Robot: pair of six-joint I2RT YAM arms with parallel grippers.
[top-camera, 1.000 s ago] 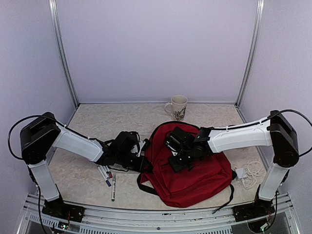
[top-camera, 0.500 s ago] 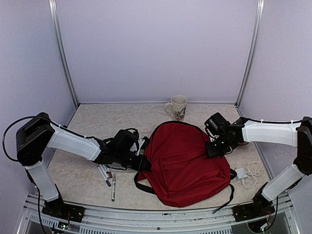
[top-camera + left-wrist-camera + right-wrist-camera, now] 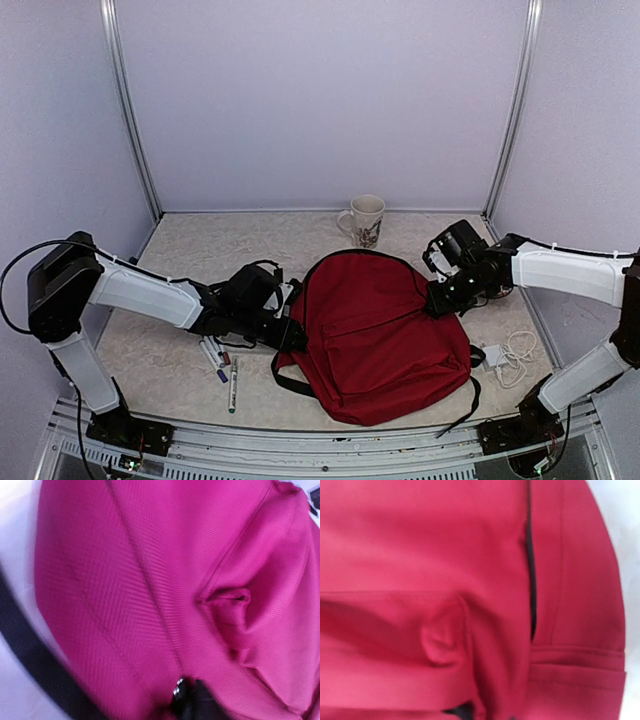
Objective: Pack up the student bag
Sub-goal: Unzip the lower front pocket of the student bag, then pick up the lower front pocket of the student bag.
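The student bag point(image 3: 385, 340), dark red with black straps, lies flat in the middle of the table. My left gripper point(image 3: 287, 335) is at the bag's left edge, against the fabric. My right gripper point(image 3: 441, 301) hangs over the bag's upper right edge. Both wrist views are blurred and filled with red fabric at close range: the bag point(image 3: 150, 580) with a fold and a black strap point(image 3: 30, 660) in the left one, the bag point(image 3: 445, 555) with a black zipper line point(image 3: 530, 560) in the right one. No fingers show clearly, but both grippers are partly open.
A patterned mug point(image 3: 366, 220) stands behind the bag. Several markers point(image 3: 222, 365) lie on the table left of the bag, under my left arm. A white charger with its coiled cable point(image 3: 510, 355) lies at the bag's right. A loose strap point(image 3: 462, 410) trails toward the front edge.
My right arm has pulled back from the middle of the bag to its upper right edge. The left gripper has shifted slightly along the bag's left edge.
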